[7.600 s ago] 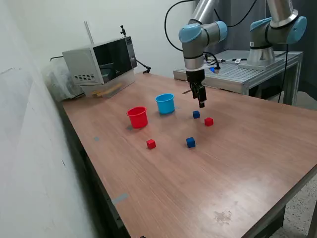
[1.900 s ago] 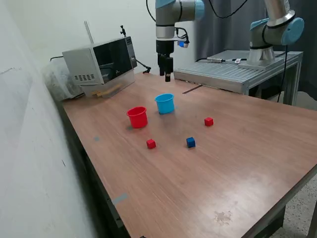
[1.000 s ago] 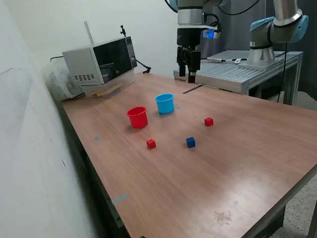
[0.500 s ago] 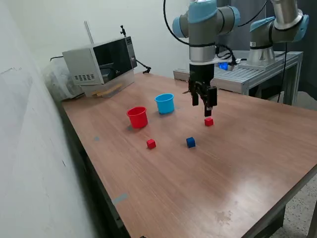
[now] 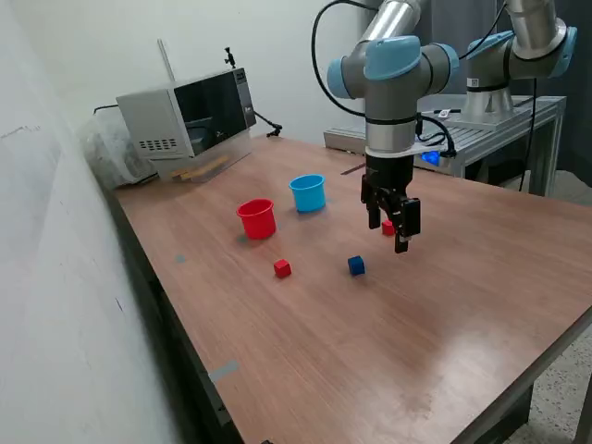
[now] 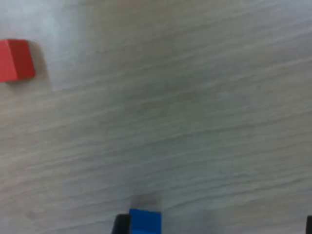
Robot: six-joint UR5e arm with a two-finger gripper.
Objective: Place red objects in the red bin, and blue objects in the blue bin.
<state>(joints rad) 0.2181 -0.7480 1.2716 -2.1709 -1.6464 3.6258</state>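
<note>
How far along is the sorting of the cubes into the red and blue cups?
Done: one blue cube seen earlier is gone from the table, presumably into the blue cup, whose inside is hidden. In hand: nothing; the gripper hangs open by the far red cube. Left: that cube, the near red cube and the remaining blue cube, all outside the red cup.

a wooden table (image 5: 444, 305) carries a red cup (image 5: 257, 219) beside a light-blue cup (image 5: 308, 193), a red cube (image 5: 282, 268), a dark-blue cube (image 5: 356, 265), another red cube (image 5: 388, 228) partly hidden, and a microwave (image 5: 185, 116) at the far end.
</note>
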